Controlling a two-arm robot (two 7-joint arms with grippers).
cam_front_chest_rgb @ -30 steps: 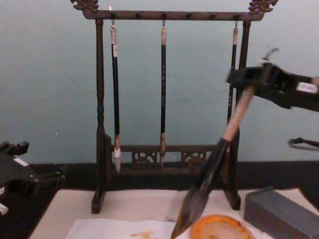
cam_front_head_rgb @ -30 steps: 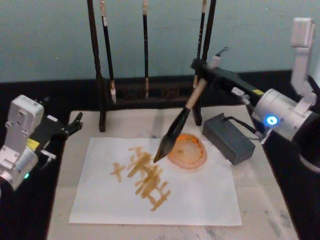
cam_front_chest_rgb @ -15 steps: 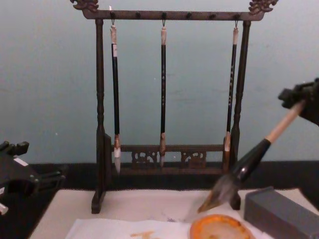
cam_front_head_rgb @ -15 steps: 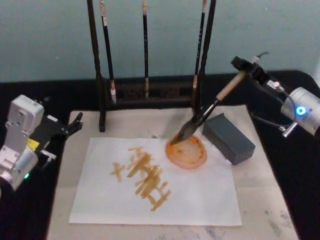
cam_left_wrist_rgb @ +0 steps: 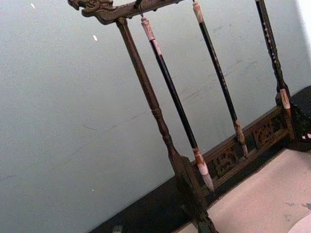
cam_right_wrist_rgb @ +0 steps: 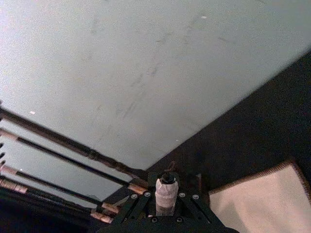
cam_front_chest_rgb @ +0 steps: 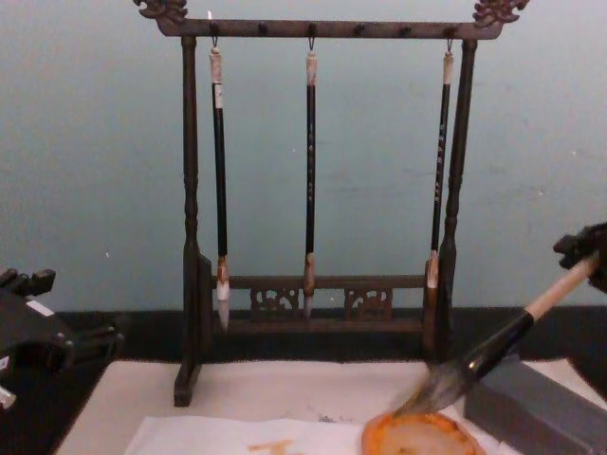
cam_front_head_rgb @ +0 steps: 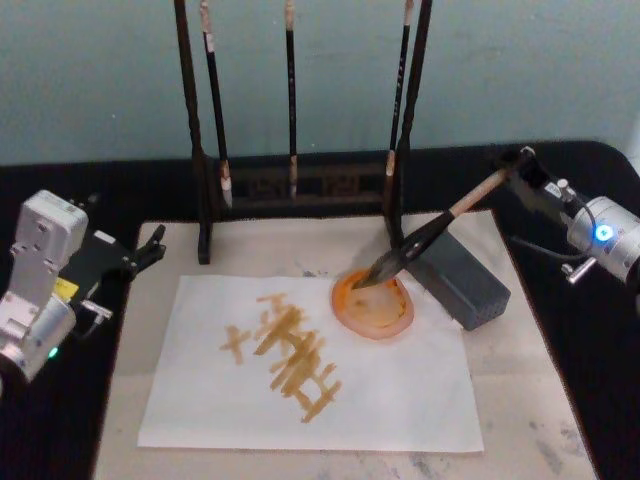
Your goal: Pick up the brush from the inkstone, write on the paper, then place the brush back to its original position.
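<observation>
Aslant, brush [cam_front_head_rgb: 430, 237] handle in right gripper [cam_front_head_rgb: 520, 165], bristles at inkstone [cam_front_head_rgb: 378, 310]

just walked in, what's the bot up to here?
The right gripper holds the brush by the top of its handle. The brush is tilted, and its bristle tip is down at the inkstone, apparently touching the far rim. The paper already bears orange-yellow strokes, so this looks like the put-back step. The left gripper sits parked beside the beige mat, on its left.
</observation>
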